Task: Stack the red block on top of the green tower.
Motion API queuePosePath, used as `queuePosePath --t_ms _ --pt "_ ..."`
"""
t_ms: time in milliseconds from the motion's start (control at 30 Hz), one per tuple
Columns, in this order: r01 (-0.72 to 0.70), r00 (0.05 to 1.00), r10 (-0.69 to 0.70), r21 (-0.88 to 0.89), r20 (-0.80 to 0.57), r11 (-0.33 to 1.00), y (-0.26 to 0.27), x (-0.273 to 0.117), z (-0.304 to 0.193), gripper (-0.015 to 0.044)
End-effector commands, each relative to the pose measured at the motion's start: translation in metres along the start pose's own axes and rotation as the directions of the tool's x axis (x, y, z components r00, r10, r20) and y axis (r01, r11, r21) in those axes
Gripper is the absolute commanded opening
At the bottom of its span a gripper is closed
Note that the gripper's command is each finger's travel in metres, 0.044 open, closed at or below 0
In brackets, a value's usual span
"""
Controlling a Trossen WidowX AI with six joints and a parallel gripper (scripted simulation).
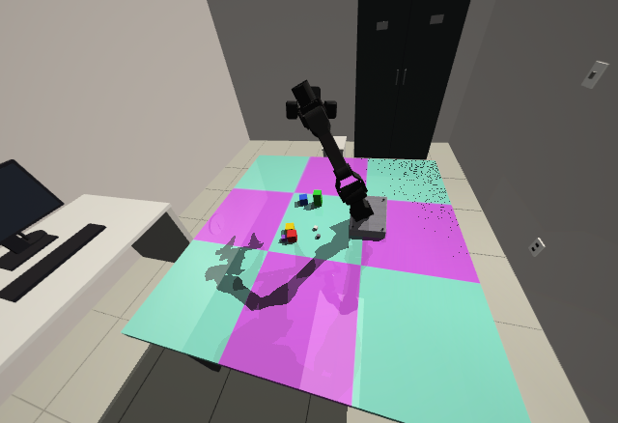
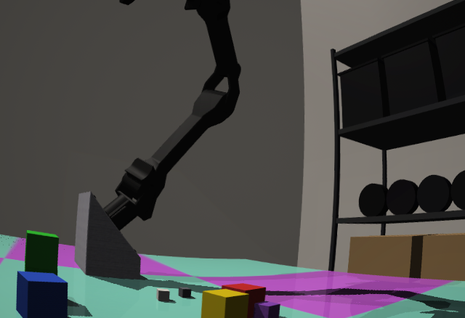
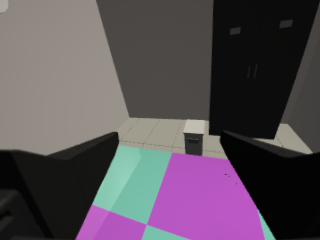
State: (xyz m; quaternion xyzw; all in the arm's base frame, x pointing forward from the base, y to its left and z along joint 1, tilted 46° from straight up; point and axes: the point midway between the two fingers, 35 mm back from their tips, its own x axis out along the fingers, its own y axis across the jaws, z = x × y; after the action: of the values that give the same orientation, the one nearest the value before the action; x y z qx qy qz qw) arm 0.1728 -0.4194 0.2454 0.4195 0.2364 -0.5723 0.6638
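The jaws stand wide with nothing between them, raised well above the tabletop [image 1: 419, 328] [image 2: 180, 269] [image 3: 195, 195]. In the top view the red block [image 1: 291, 237] [image 2: 256, 292] sits near and left, close by the yellow [image 1: 289, 226] [image 2: 224, 303] and purple [image 1: 283, 237] [image 2: 267, 310] blocks; it looks light and rigid, probably best gripped low on two opposite free sides. Farther off stands the green tower [image 1: 317, 198] [image 2: 41, 253], while the exterior view hides most of the red block and whether it touches its neighbours is unclear.
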Motion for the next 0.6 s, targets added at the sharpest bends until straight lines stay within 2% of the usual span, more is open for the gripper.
queuePosePath --t_ms 0,300,567 --pt "-0.100 0.985 0.073 -0.172 -0.154 0.980 0.035 0.012 -0.050 0.0440" --pt "-0.409 0.851 0.154 -0.451 -0.501 0.793 0.097 0.011 -0.175 0.0440" --pt "-0.689 0.643 0.120 -0.503 -0.757 0.522 0.122 -0.015 -0.285 0.0440"
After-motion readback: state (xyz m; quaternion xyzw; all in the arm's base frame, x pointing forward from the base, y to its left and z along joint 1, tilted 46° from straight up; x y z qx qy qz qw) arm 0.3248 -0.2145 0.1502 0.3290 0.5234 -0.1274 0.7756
